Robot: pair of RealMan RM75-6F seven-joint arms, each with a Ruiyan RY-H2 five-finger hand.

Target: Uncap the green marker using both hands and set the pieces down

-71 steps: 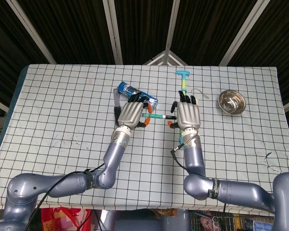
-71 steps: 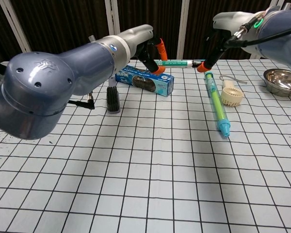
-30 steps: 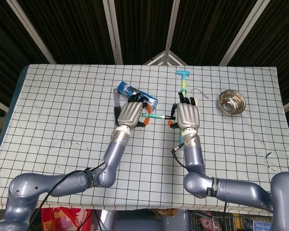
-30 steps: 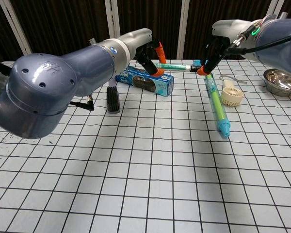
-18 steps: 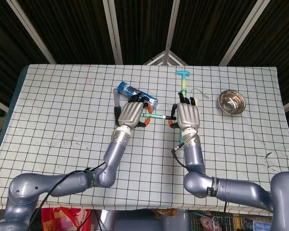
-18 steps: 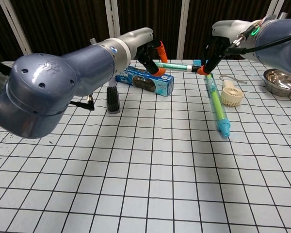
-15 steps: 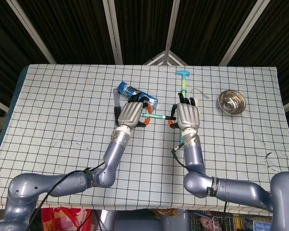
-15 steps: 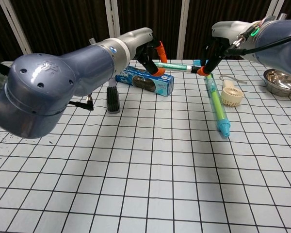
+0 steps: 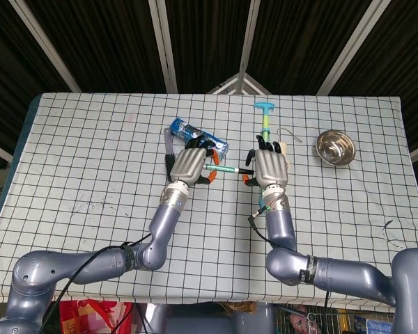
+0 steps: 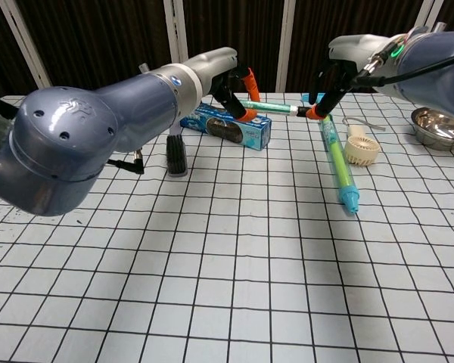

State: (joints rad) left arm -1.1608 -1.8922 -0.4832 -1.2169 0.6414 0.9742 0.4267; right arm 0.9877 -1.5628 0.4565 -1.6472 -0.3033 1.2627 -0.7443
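Dark slatted panels backed the white tablecloth with a black grid [image 9: 90, 153], which was spread flat across the whole work surface. Above its middle, the grey metal left hand [image 9: 188, 165] and the grey metal right hand [image 9: 271, 168] were raised level and facing each other, apparently so that the pull could run straight along the pen's axis. Between them the slim green marker with a white barrel [image 10: 271, 107] was held horizontally clear of the cloth: its barrel was gripped by the left hand's fingers, its dark cap end [image 10: 303, 112] pinched by the right. Separation was judged not yet achieved; no gap was seen at the cap.

Left lying on the cloth, presumably as clutter outside the task:
- long green and blue syringe-like tube [image 10: 338, 162]
- blue printed carton [image 10: 226, 125]
- round steel bowl [image 9: 336, 145]
- small black brush [image 10: 176, 156]
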